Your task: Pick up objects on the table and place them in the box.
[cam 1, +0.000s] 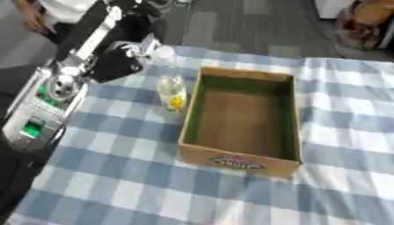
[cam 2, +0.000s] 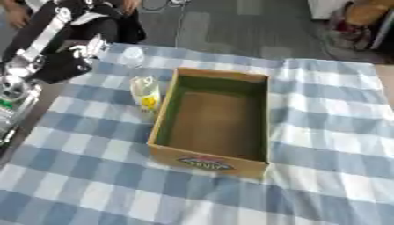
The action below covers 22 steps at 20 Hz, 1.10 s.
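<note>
An open cardboard box (cam 1: 286, 115) with nothing inside sits mid-table on the blue-and-white checked cloth. A clear bottle (cam 1: 172, 93) with a yellow label rests just off the box's left wall. Just beyond it shows a white round cap (cam 1: 164, 52); I cannot tell whether it belongs to the same bottle. My left hand (cam 1: 115, 65), black with pale fingers (cam 2: 95, 46), hovers at the table's far left corner, left of the cap. It is open, holds nothing and is apart from the bottle. My right hand is out of sight.
My left arm (cam 1: 48, 94), silver with a green light, runs along the table's left edge. Bare checked cloth (cam 1: 138, 184) lies in front of the box and to its right. Dark floor and bags (cam 1: 369, 22) lie beyond the far edge.
</note>
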### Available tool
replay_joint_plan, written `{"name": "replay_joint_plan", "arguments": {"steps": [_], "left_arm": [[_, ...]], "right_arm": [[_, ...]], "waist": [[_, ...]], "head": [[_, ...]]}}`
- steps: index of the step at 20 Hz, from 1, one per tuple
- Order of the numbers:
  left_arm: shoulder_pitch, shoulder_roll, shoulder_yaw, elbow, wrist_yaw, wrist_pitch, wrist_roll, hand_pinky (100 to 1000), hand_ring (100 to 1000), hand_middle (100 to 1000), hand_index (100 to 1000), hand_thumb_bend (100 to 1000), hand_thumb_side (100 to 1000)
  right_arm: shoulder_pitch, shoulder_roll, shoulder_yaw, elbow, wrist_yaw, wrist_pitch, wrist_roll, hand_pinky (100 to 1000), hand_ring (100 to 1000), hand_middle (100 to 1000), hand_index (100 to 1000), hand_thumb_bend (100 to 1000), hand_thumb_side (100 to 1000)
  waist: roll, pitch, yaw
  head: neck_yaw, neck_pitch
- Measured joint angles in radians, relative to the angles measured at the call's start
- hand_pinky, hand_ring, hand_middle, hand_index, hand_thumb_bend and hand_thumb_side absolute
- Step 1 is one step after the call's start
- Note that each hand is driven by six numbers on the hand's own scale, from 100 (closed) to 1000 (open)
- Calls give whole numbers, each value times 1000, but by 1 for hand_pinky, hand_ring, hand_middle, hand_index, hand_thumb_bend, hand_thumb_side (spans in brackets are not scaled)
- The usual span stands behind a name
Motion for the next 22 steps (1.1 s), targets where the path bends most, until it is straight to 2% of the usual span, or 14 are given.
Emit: {"name": "replay_joint_plan", "arguments": {"steps": [3,4,5,6,8,11,15,22], "left_arm": [[-28,22,-13,52,3,-3,-79,819,720,812,927,1000,671],[-38,29,-16,67,7,-4,-105,820,722,818,934,960,655],[-44,35,-18,82,13,-4,-129,824,729,828,946,1000,659],[-50,42,-21,97,21,-5,-154,830,736,835,951,1000,659],[-61,51,-24,124,40,-6,-202,879,793,847,950,1000,633],[-81,61,-29,157,64,-14,-261,900,819,859,955,1000,636],[-96,69,-29,187,78,-30,-299,899,832,872,968,986,662],[-104,69,-29,229,113,-41,-311,886,828,880,971,953,675]], "right_arm": [[0,0,1,0,-4,-3,3,159,302,247,372,100,917],[0,0,2,0,-5,-5,5,159,302,247,372,100,915],[0,0,3,0,-7,-6,6,159,302,247,372,100,918],[0,0,5,0,-9,-6,6,158,302,247,372,100,918],[0,0,6,0,-12,-8,8,158,301,247,372,100,918],[0,0,6,0,-14,-11,11,158,301,247,372,100,918],[0,0,6,0,-21,-14,14,158,301,247,372,100,918],[0,0,6,0,-22,-19,19,157,300,246,372,100,918]], "waist": [[2,-1,-4],[4,-1,-4],[5,-2,-5],[5,-4,-5],[5,-5,-8],[7,-5,-11],[10,-5,-12],[10,-5,-16]], "head": [[0,0],[0,0],[0,0],[0,0],[0,0],[1,1],[1,1],[2,1]]}}
